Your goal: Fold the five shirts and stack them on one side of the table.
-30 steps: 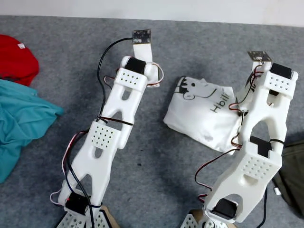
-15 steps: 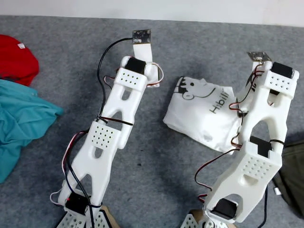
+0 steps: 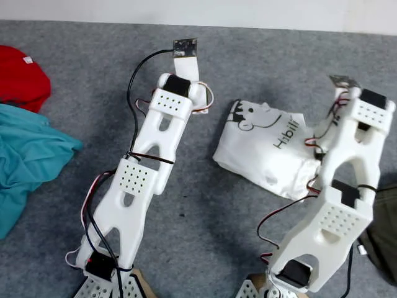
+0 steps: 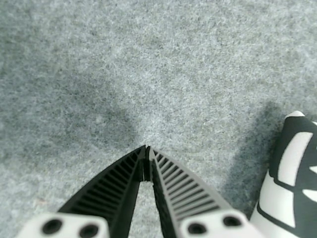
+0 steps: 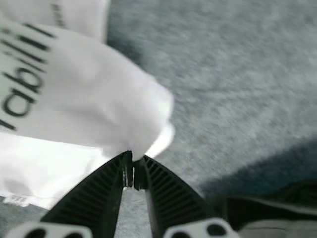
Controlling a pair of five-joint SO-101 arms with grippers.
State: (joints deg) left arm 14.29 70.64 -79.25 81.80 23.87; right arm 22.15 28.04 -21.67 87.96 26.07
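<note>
my left tool (image 4: 146, 148) is pinched together over bare grey carpet (image 3: 248, 62), just beside the white shirt (image 3: 267, 146). my right tool (image 5: 130, 156) is together too, tips touching that shirt's edge. the shirt lies between my arms; a red shirt (image 3: 18, 77) and a teal shirt (image 3: 28, 155) lie side by side on my left.

The white shirt (image 3: 260, 155) carries a line of black lettering (image 3: 286, 135) toward its 2 o'clock corner, the end hidden, and a black cartoon drawing (image 3: 248, 118) at its 11 o'clock corner. A small label (image 5: 15, 200) at its hem is too blurred to read. The red shirt (image 3: 18, 77) has a white tag (image 3: 27, 60) at 1 o'clock, too small to read.
</note>
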